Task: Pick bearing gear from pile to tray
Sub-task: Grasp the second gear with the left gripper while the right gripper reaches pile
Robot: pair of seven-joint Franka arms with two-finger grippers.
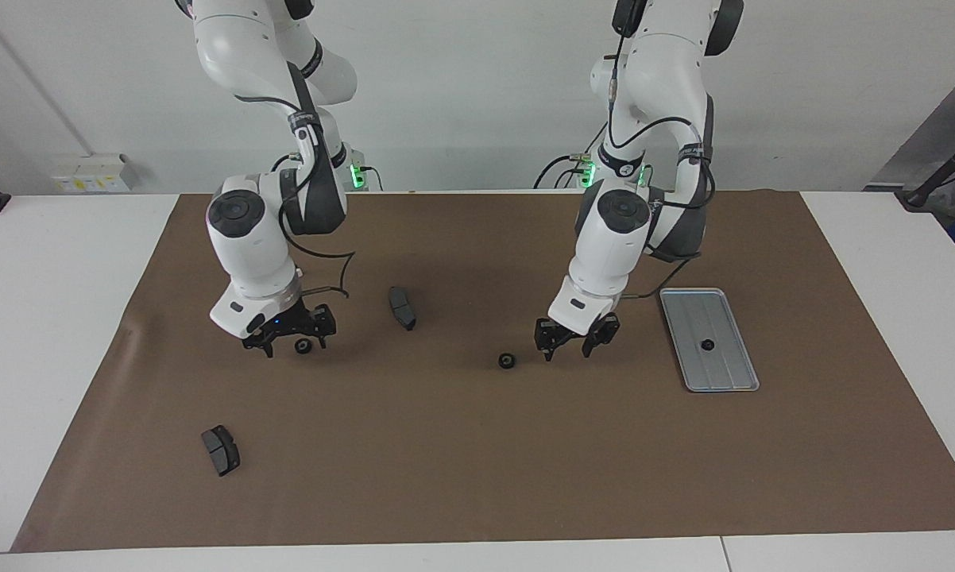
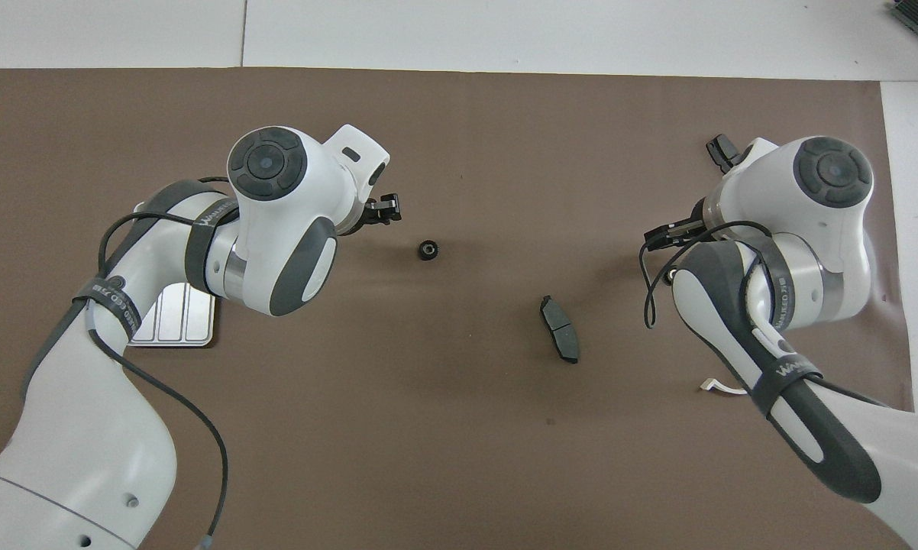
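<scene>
Facing view: one gear [image 1: 707, 345] already lies in my tray [image 1: 733, 373] near the mat's edge. My left gripper [image 1: 567, 342], open and empty, hangs beside the mid-mat gear [image 1: 507, 361]; my right gripper [image 1: 287, 338], open, hangs above another gear [image 1: 303, 345]. Overhead view: mid-mat gear [image 2: 427, 250] unclaimed; two gears left.

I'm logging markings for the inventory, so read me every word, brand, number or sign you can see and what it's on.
"WANEED", partly legible, white lettering on the dark grey strap around the left arm.
Similar lettering on the dark grey strap around the right arm: too blurred to read for certain.
Nothing else readable.
</scene>
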